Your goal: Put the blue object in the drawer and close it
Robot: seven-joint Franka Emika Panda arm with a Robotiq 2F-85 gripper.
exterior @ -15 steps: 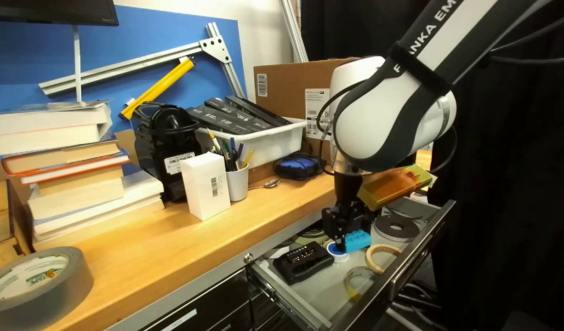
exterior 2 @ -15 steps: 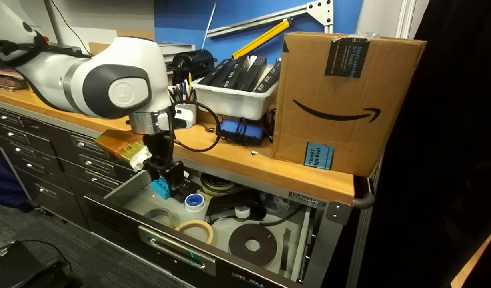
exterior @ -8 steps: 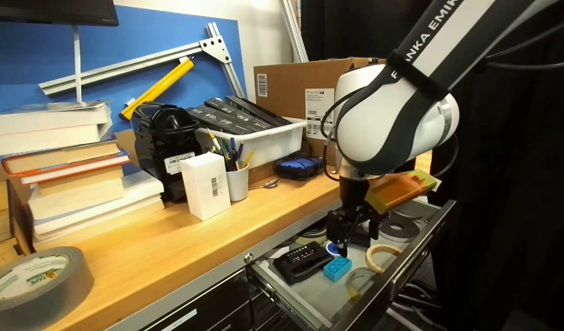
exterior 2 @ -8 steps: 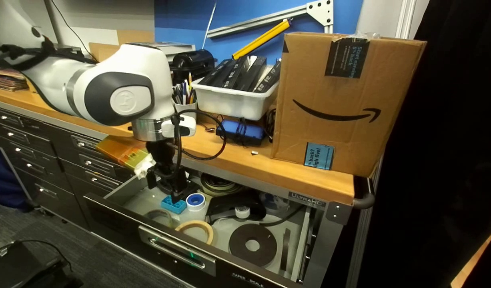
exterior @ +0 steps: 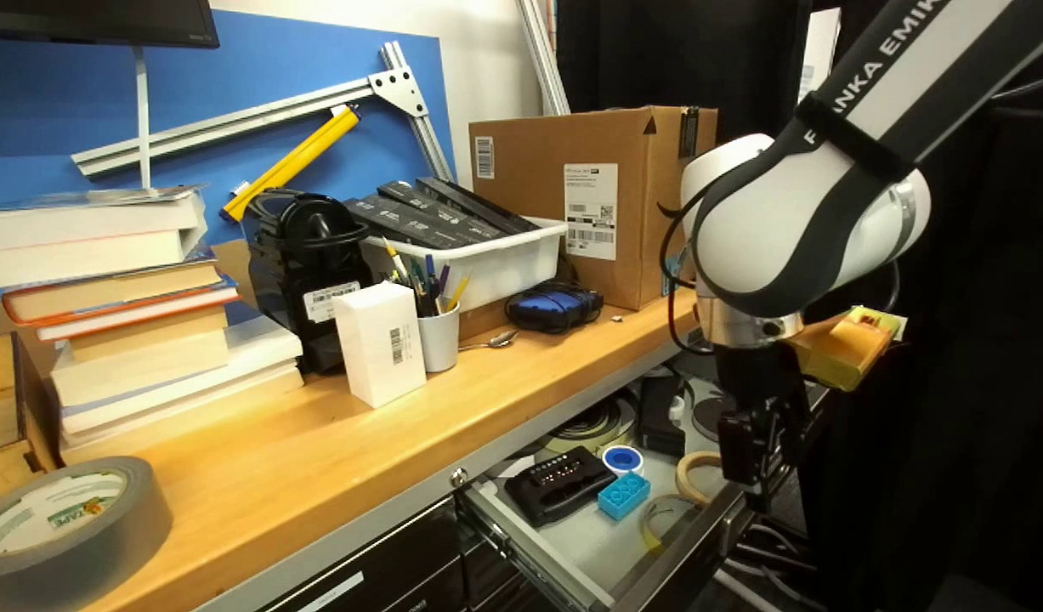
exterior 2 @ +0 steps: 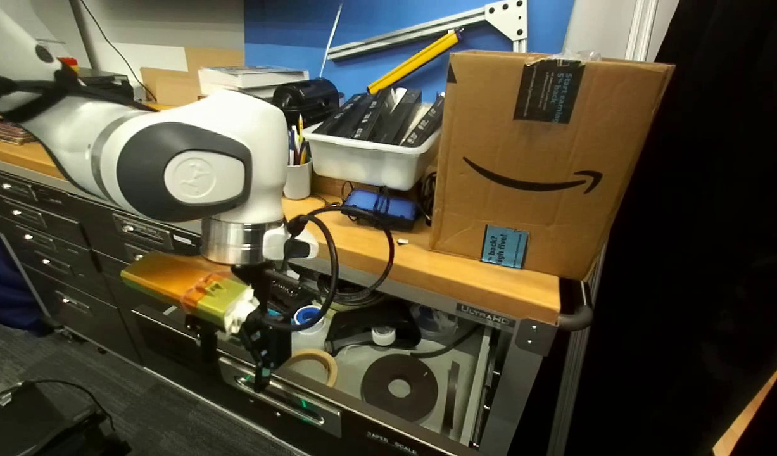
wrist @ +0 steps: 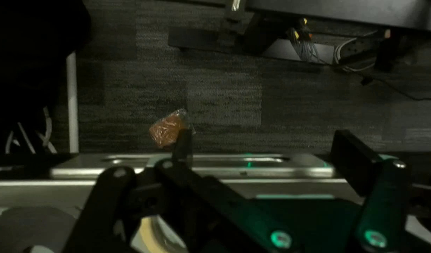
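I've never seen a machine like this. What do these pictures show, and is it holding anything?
The white and black machine is a robot arm: a jointed limb ending in a two-fingered gripper. Two pictures come from cameras standing outside it, in different spots. The dark one comes from a camera on its wrist, looking down past the gripper to the floor.

The gripper is open near the front of a pulled-out drawer, with nothing seen in its grasp. Inside the drawer lies a light-blue studded block, near a black device and a white-and-blue roll. On the wooden bench above are stacked books, a white box, a cup of pens and a cardboard box.
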